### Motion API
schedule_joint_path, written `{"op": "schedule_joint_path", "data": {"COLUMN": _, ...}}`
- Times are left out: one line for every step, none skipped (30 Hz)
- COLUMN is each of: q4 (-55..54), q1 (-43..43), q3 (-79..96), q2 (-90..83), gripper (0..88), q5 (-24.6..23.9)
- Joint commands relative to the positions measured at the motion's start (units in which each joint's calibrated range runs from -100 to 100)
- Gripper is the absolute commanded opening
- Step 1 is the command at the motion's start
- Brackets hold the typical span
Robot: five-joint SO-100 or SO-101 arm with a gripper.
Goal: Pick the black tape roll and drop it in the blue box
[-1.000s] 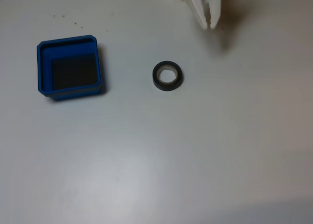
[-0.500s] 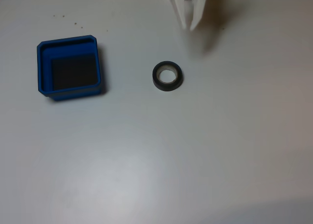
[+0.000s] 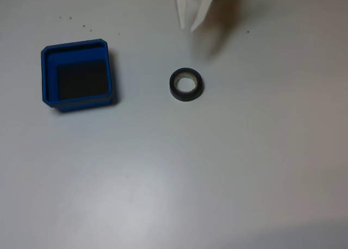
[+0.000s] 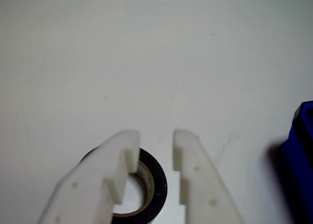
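The black tape roll (image 3: 186,85) lies flat on the white table near the middle of the fixed view, its pale core showing. The blue box (image 3: 50,74), with a dark floor, sits to its left with nothing in it. My white gripper (image 3: 188,27) hangs at the top edge, above and apart from the roll, its fingers slightly open and holding nothing. In the wrist view the left white finger partly hides the tape roll (image 4: 156,185) below it, and a corner of the blue box (image 4: 301,170) shows at the right edge.
The white table (image 3: 217,167) stretches bare around both things. A few small dark specks (image 3: 76,22) mark it behind the box.
The gripper has moved left along the top edge, from right of the roll to nearly straight behind it. Its fingers have parted a little. Roll and box have not moved.
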Motion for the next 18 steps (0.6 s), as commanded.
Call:
{"op": "schedule_joint_path", "data": {"q4": -0.57, "q1": 0.03, "q3": 0.9, "q2": -2.48, "gripper": 0.7, "q5": -0.26}}
{"op": "schedule_joint_path", "data": {"q4": -0.57, "q1": 0.03, "q3": 0.81, "q2": -2.39, "gripper": 0.7, "q5": -0.18}}
{"op": "schedule_joint_path", "data": {"q4": -0.57, "q1": 0.03, "q3": 0.27, "q2": -2.39, "gripper": 0.7, "q5": -0.18}}
{"op": "schedule_joint_path", "data": {"q4": -0.57, "q1": -0.07, "q3": -0.36, "q2": -1.98, "gripper": 0.7, "q5": -0.18}}
{"op": "schedule_joint_path", "data": {"q4": -0.57, "q1": -0.07, "q3": -0.9, "q2": -0.89, "gripper": 0.7, "q5": -0.09}}
{"op": "schedule_joint_path", "data": {"q4": -0.57, "q1": -0.26, "q3": -1.53, "q2": 0.87, "gripper": 0.7, "q5": -0.09}}
{"op": "schedule_joint_path", "data": {"q4": -0.57, "q1": -1.04, "q3": -2.34, "q2": 3.21, "gripper": 0.7, "q5": -0.09}}
{"op": "schedule_joint_path", "data": {"q4": -0.57, "q1": -2.12, "q3": -3.33, "q2": 5.97, "gripper": 0.7, "q5": -0.09}}
{"op": "schedule_joint_path", "data": {"q4": -0.57, "q1": -3.1, "q3": -4.58, "q2": 9.06, "gripper": 0.7, "q5": -0.09}}
{"op": "schedule_joint_path", "data": {"q4": -0.57, "q1": -3.98, "q3": -6.47, "q2": 12.24, "gripper": 0.7, "q5": -0.18}}
{"op": "schedule_joint_path", "data": {"q4": -0.57, "q1": -4.46, "q3": -8.72, "q2": 15.33, "gripper": 0.7, "q5": -0.18}}
{"op": "schedule_joint_path", "data": {"q4": -0.57, "q1": -4.56, "q3": -11.32, "q2": 18.59, "gripper": 0.7, "q5": -0.18}}
{"op": "schedule_joint_path", "data": {"q4": -0.57, "q1": -4.56, "q3": -13.84, "q2": 21.6, "gripper": 0.7, "q5": -0.26}}
{"op": "schedule_joint_path", "data": {"q4": -0.57, "q1": -4.56, "q3": -16.44, "q2": 24.61, "gripper": 0.7, "q5": -0.26}}
{"op": "schedule_joint_path", "data": {"q4": -0.57, "q1": -4.46, "q3": -18.6, "q2": 27.54, "gripper": 0.7, "q5": -0.26}}
{"op": "schedule_joint_path", "data": {"q4": -0.57, "q1": -4.46, "q3": -20.67, "q2": 30.38, "gripper": 0.7, "q5": -0.26}}
{"op": "schedule_joint_path", "data": {"q4": -0.57, "q1": -4.37, "q3": -22.37, "q2": 32.97, "gripper": 0.7, "q5": -0.26}}
{"op": "schedule_joint_path", "data": {"q4": -0.57, "q1": -4.37, "q3": -24.17, "q2": 35.48, "gripper": 0.7, "q5": -0.26}}
